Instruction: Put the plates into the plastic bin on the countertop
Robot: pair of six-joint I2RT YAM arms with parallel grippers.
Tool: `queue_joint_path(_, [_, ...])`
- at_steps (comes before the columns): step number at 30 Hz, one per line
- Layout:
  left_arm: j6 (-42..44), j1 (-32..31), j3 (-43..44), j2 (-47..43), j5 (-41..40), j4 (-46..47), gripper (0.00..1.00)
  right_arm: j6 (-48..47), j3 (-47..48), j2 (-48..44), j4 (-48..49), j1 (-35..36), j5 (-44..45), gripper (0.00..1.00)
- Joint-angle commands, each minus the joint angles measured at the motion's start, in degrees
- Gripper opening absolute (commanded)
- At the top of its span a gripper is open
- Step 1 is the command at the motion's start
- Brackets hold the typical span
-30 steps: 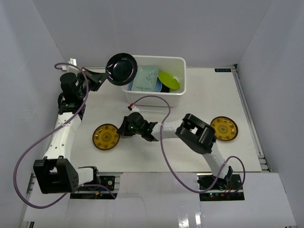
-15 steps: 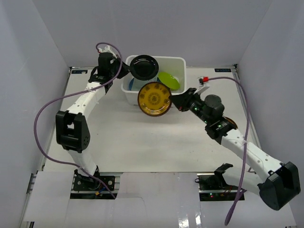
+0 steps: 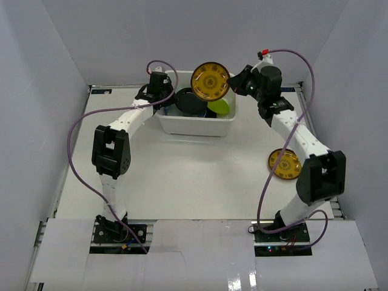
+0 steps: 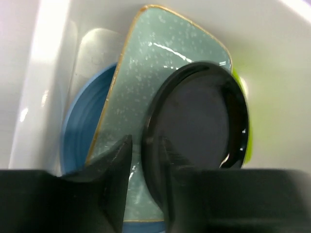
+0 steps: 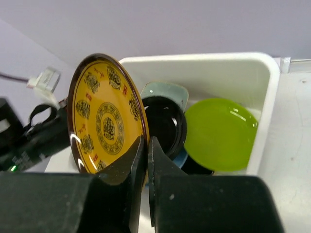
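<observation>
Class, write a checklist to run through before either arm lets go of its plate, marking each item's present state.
1. Left fingers shut on black plate: ok.
2. Black plate inside plastic bin: ok.
3. Right fingers shut on patterned yellow plate: ok.
4. Left fingers out of bin before that plate drops: not ok.
5. All plates binned: not ok, second yellow plate lies on countertop.

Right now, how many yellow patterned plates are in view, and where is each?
2. One yellow plate is held upright by the right gripper over the plastic bin; the other yellow plate lies on the countertop beside the right arm. Stacked plates in the bin might hide more.
</observation>
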Motion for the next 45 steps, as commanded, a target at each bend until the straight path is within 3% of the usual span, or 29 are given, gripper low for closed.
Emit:
queue_joint_path(1, [2.53, 0.31, 2.19, -1.78, -4.53, -1.49, 0.46, -2.09, 11.58, 8.59, -3.80, -0.03, 0.01, 0.08])
queue_joint_path(5, [3.32, -0.04, 0.79, -5.72, -4.35, 0.25, 0.76, -2.79, 21.10, 17.76, -8.37, 0.76, -0.34, 0.08])
queue_joint_path(8, [4.02, -0.84, -1.32, -9.94, -4.44, 3.51, 0.84, -2.97, 24.01, 21.99, -10.75, 1.91, -0.43, 0.08])
queue_joint_path(17, [3.67, -4.61, -13.18, -27.79, -0.93, 10.29, 0.83, -4.20, 25.95, 28.06, -14.43, 6.21, 0.62, 0.08])
queue_joint_path(19, [2.37, -7.59, -17.73, -30.07, 1.27, 9.68, 0.82, -4.64, 26.74, 28.85, -15.41, 6.74, 0.28, 0.18])
queue_joint_path(20, [1.66, -9.87, -19.68, -30.87, 1.80, 9.59, 0.82, -4.64, 27.00, 28.76, -16.02, 6.65, -0.16, 0.35])
queue_joint_path(21, [0.78, -11.02, -21.61, -31.57, 1.80, 9.76, 0.82, -4.64, 27.18, 27.89, -16.12, 6.57, -0.17, 0.42])
queue_joint_path(25, [-3.25, -17.35, -29.27, -34.04, 3.47, 9.93, 0.81, -5.08, 27.01, 22.10, -16.12, 4.73, -0.78, 0.63])
queue_joint_path(29, [-6.07, -26.29, -30.95, -30.72, 4.35, 10.90, 0.81, -4.64, 24.47, 13.05, -16.12, 0.07, -4.20, 0.63])
queue_joint_path(35, [-8.28, -37.55, -23.67, -18.85, 4.00, 12.65, 0.81, -4.90, 13.42, -8.21, -16.12, -11.00, -7.81, 0.56])
queue_joint_path(39, [-10.38, -41.00, -16.11, -7.78, 5.23, 13.01, 0.80, -5.51, 5.75, -21.65, -16.82, -16.63, -12.82, 0.56])
queue_joint_path(45, [-14.68, -42.59, -1.98, 11.27, 6.29, 12.84, 0.73, -3.94, -4.96, -33.46, -16.30, -17.16, -14.65, 0.55])
